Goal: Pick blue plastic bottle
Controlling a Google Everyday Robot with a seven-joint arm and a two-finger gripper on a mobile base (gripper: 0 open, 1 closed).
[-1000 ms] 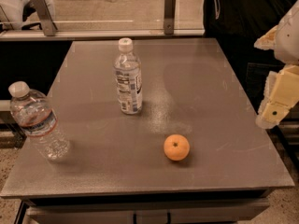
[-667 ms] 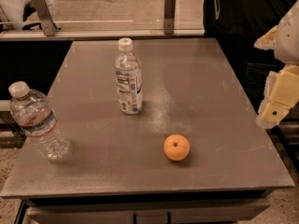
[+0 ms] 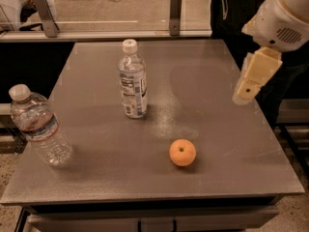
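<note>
The blue plastic bottle [image 3: 132,79] stands upright on the grey table [image 3: 207,129], left of the middle. It is slim and clear, with a white cap and a blue-and-white label. My gripper [image 3: 245,92] hangs above the table's right edge, well to the right of the bottle and at about its height. It is cream-coloured, points down, and holds nothing that I can see.
A wider clear bottle with a red-striped label [image 3: 39,127] stands near the table's front left edge. An orange [image 3: 182,152] lies in front, right of the middle. A glass partition with metal posts [image 3: 175,12] runs along the far edge.
My gripper has moved left, in over the table's right edge. The bottles and the orange have not moved.
</note>
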